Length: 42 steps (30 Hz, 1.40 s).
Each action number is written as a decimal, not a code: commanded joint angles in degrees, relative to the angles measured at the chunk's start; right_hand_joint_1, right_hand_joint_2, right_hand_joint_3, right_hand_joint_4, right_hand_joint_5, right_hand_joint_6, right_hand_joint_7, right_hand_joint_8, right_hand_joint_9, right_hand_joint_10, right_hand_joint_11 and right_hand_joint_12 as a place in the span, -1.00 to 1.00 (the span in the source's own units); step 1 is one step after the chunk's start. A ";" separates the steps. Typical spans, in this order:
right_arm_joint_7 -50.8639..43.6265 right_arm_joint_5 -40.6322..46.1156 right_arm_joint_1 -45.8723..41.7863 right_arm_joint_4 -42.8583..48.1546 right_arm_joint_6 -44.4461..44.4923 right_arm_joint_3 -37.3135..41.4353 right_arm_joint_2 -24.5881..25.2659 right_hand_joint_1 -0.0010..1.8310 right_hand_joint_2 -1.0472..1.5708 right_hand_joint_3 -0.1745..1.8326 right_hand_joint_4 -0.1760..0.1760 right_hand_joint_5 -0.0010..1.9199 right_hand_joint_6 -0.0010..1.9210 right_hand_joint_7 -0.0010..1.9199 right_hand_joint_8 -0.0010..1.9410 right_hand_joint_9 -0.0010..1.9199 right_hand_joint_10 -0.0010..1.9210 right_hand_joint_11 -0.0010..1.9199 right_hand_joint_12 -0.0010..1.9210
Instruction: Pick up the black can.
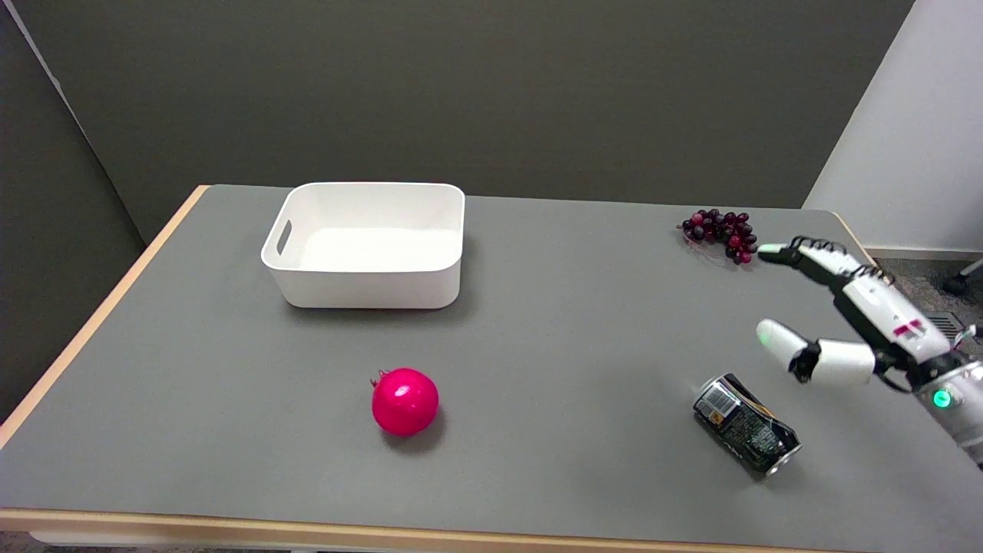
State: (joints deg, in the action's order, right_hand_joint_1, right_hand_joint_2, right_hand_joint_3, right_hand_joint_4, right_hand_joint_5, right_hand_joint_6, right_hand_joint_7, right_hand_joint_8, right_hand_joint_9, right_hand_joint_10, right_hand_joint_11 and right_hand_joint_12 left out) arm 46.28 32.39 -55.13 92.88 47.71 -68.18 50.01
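1. White bin (369, 286): stands at the far left-centre of the grey table (192, 369), upright, nothing visible inside. Not concerned in this task.
2. Red pomegranate (405, 401): lies alone near the front edge, well apart from the bin and from the can.
3. Black can (746, 435): lies on its side at the front right of the table, axis running diagonally, labelled end toward the upper left, rim end toward the lower right. Untouched.
4. Dark grapes (720, 233): a small bunch at the far right corner, seen next to the tips of the extended fingers; whether they touch cannot be told.
5. Right hand (852, 322): enters from the lower right, fingers spread wide, thumb held apart below them, grasping nothing. It hovers just beyond and to the right of the can.
6. Assessment: approach stage; grasp not yet begun. Recommended: bring the hand back over the can's middle, turn it so fingers and thumb straddle the round body across its axis, then lower. A push from one side would probably roll the can.
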 commanded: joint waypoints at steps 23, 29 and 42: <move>-19.58 7.49 -5.98 -5.25 22.56 -20.19 -0.84 -0.61 0.24 0.09 -0.93 -0.80 -0.44 -0.84 -0.58 -1.00 -0.35 -1.00 -0.32; -19.86 10.94 -4.32 -6.28 21.60 -24.00 -2.15 -0.60 0.24 0.08 -0.98 -0.80 -0.44 -0.84 -0.58 -1.00 -0.38 -1.00 -0.33; -25.60 16.03 -3.36 -6.45 19.56 -25.14 -3.25 -0.60 0.24 0.08 -1.00 -0.81 -0.44 -0.86 -0.58 -1.00 -0.45 -1.00 -0.36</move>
State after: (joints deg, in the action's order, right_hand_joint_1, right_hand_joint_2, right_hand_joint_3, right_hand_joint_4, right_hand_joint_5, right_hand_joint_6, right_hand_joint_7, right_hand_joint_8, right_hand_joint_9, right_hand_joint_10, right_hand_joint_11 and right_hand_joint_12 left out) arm 27.20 42.49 -59.45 86.79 68.62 -90.53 48.29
